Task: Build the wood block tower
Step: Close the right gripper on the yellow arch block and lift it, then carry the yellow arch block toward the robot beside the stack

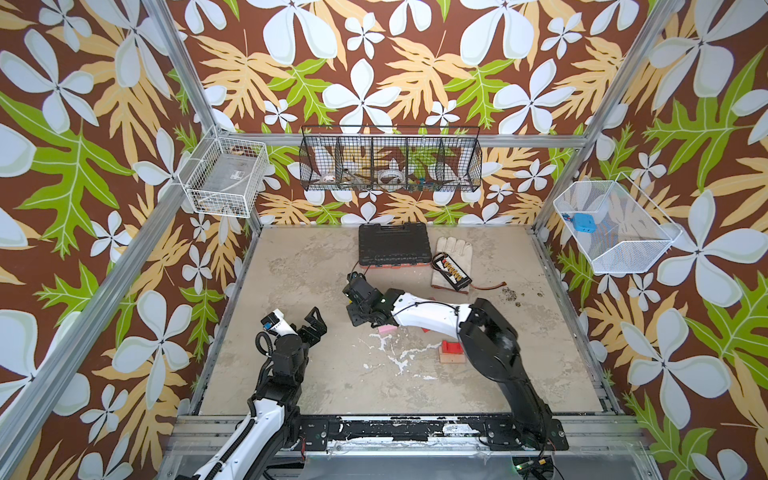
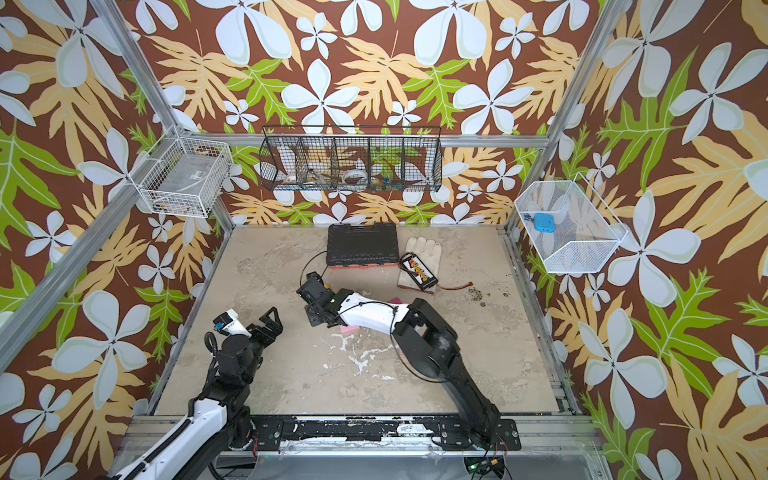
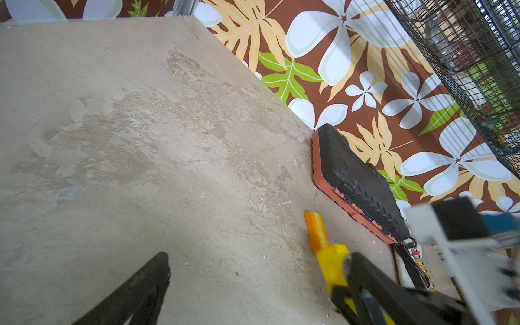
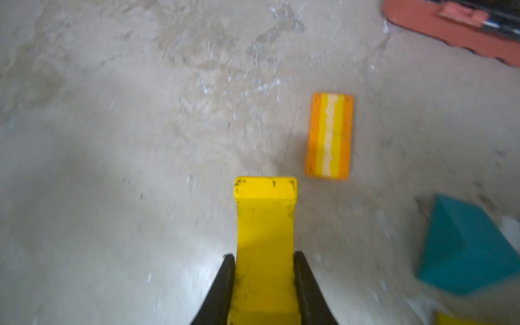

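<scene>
the yellow block (image 4: pixel 266 225) is the piece in hand. in the right wrist view the right gripper (image 4: pixel 264 254) has its two dark fingers (image 4: pixel 222 289) pressed against the block's long sides, closed to its width, and the block's far end sticks out past the tips. we cannot tell whether that end touches the surface (image 4: pixel 112 168). just beside that end, but apart from it, an orange block (image 4: pixel 329 136) lies flat, its upper face striped yellow with a pale line down the middle. a teal block (image 4: pixel 464 247) sits near the gripper; only this view shows it.

the left wrist view shows the yellow block (image 3: pixel 333 264) and the orange block (image 3: pixel 316 230) nearly end to end, near the black tool case (image 3: pixel 357 180). here the orange one shows a plain narrow side. the left gripper (image 3: pixel 260 256) is spread wide over bare surface and holds nothing.

in both top views the right gripper (image 1: pixel 353 303) reaches to mid-surface in front of the tool case, and its body covers the yellow block. a pink block (image 1: pixel 388 330) lies just beside the right arm. in a top view a red block (image 1: pixel 451 346) sits on a tan plank (image 1: pixel 451 358) beside that arm. no tower stands; the blocks lie loose. the left gripper (image 2: pixel 272 320) hangs well apart from them.
</scene>
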Controlling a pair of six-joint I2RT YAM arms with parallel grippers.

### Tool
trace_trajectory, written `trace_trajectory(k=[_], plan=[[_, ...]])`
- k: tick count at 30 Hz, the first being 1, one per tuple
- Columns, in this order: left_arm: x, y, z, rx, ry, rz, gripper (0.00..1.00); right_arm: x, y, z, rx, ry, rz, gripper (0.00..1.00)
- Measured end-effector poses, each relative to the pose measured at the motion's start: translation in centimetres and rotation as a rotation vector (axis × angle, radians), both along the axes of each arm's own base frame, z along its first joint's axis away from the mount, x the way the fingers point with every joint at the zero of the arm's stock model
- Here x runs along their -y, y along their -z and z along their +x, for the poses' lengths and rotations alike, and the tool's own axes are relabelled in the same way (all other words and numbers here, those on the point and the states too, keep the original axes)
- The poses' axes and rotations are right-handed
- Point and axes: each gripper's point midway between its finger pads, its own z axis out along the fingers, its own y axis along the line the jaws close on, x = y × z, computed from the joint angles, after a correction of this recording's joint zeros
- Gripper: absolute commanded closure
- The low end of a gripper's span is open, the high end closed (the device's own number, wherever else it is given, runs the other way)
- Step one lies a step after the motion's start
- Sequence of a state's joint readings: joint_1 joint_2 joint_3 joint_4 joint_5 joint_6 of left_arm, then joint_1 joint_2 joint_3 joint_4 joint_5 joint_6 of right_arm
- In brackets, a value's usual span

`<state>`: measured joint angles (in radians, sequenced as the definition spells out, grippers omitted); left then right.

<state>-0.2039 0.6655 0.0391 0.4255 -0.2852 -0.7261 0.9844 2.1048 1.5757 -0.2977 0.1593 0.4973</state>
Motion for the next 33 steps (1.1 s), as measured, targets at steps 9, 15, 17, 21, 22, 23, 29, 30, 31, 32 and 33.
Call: trace_trajectory(k=[9, 15, 17, 21, 22, 23, 29, 30, 31, 32, 33], plan=[[0.1, 0.0, 0.0, -0.001, 0.005, -0.001, 0.0, 7.6, 1.3, -9.8, 0.013, -0.081, -0.014, 0.83], [0.1, 0.2, 0.0, -0.007, 0.005, 0.0, 0.0, 9.6, 2.4, -15.3, 0.023, -0.157, -0.032, 0.82], [0.1, 0.3, 0.0, -0.011, 0.004, 0.001, 0.0, 9.7, 2.1, -16.4, 0.033, -0.171, -0.014, 0.82], [0.0, 0.5, 0.0, -0.022, 0.0, 0.005, 0.0, 10.7, 2.5, -17.0, 0.041, -0.16, -0.013, 0.82], [0.0, 0.6, 0.1, -0.026, -0.002, 0.006, 0.0, 11.1, 2.9, -17.1, 0.039, -0.153, -0.02, 0.82], [0.0, 0.6, 0.1, -0.028, -0.002, 0.006, 0.0, 11.5, 3.2, -17.2, 0.038, -0.15, -0.029, 0.81], [0.0, 0.8, 0.3, -0.045, -0.002, 0.009, 0.0, 12.6, 4.4, -17.2, 0.035, -0.127, -0.057, 0.79], [0.0, 0.9, 0.3, -0.048, -0.002, 0.01, 0.0, 12.5, 4.5, -17.2, 0.035, -0.126, -0.061, 0.79], [0.0, 0.9, 0.3, -0.051, -0.002, 0.011, 0.0, 12.4, 4.7, -17.1, 0.034, -0.127, -0.064, 0.79], [0.0, 1.0, 0.4, -0.054, -0.002, 0.011, 0.0, 12.2, 4.9, -17.1, 0.033, -0.127, -0.067, 0.8], [0.1, 0.9, 0.4, -0.055, -0.002, 0.012, 0.0, 12.0, 5.0, -17.0, 0.033, -0.129, -0.069, 0.8]])
